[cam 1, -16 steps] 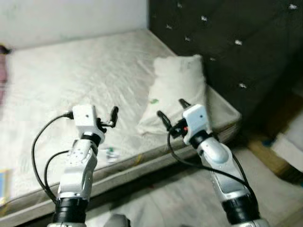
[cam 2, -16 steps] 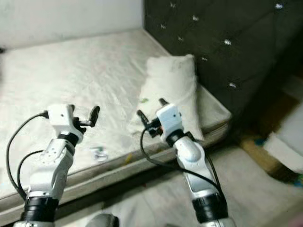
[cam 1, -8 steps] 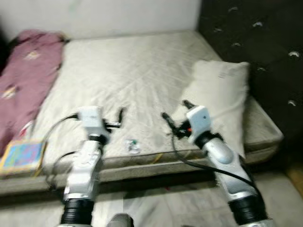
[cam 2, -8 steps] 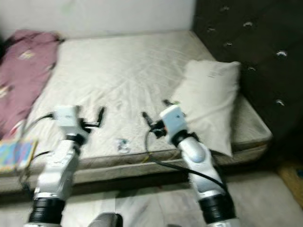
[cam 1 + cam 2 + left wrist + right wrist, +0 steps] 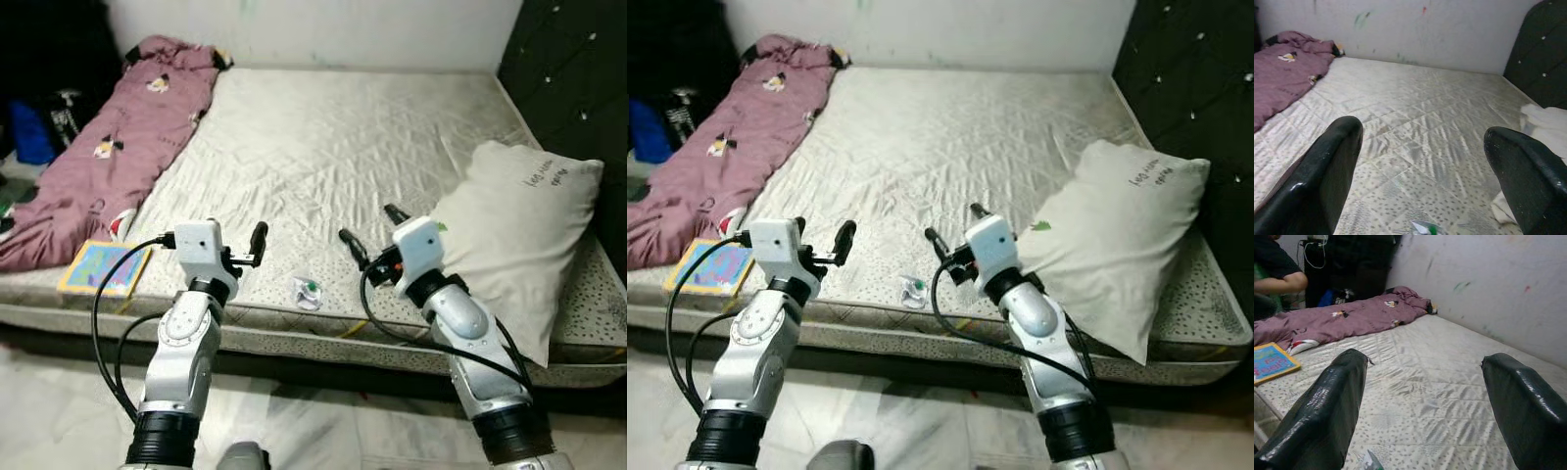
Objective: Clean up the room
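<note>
A small crumpled wrapper with a green spot lies near the front edge of the bare mattress. My left gripper hovers open just left of it. My right gripper hovers open just right of it. Neither holds anything. The wrapper also peeks in low between the fingers in the left wrist view and in the right wrist view. A mauve blanket is bunched along the bed's left side. A colourful book rests at the front left corner.
A white pillow leans at the bed's right end against a dark tufted headboard. Dark bags and a blue item sit beyond the bed's left side. A person's arm shows there. Pale floor lies before the bed.
The camera has swung left, so the blanket and the book came further into view and the pillow slid right. Both arms keep the same open pose.
</note>
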You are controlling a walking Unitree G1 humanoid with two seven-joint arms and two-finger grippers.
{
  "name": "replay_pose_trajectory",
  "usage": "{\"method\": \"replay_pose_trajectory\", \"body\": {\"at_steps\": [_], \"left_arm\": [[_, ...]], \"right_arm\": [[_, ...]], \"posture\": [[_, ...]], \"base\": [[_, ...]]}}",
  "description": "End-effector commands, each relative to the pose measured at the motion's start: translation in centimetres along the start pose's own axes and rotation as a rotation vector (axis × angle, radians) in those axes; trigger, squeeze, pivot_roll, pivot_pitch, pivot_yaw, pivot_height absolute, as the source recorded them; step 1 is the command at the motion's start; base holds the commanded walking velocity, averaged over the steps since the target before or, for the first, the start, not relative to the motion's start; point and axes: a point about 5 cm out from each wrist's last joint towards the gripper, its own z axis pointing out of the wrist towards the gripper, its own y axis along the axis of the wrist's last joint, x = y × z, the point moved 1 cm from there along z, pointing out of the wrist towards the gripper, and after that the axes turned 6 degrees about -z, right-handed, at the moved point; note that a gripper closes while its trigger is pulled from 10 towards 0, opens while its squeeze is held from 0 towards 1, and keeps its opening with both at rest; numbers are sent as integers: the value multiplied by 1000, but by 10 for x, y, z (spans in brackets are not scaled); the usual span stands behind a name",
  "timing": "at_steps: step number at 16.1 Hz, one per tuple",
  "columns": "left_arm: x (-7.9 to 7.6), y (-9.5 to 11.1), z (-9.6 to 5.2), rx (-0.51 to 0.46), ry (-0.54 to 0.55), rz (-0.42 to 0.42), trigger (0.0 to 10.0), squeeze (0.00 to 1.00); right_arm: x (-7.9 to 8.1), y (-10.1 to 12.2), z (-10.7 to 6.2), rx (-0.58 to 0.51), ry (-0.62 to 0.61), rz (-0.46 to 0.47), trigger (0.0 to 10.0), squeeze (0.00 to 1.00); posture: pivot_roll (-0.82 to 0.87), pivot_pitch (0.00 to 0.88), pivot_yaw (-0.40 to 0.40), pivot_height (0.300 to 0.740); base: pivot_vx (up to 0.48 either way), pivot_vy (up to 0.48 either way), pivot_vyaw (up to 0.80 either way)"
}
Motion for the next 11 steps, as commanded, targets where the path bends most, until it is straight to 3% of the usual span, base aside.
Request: {"method": "replay_pose_trajectory", "body": {"at_steps": [1,5,11], "left_arm": [[6,4,-1,-14,16,13,10000,0],[6,6,0,-24,9,8,10000,0],[6,8,1,-31,0,6,10000,0]], "right_arm": [[2,3,3,-17,12,14,10000,0],[2,3,4,-21,5,14,10000,0],[0,3,6,-23,-5,15,10000,0]], "posture": [[-14,0,-14,740],[-15,0,-12,740],[-17,0,-10,740]], "base": [[0,0,0],[187,0,0],[322,0,0]]}}
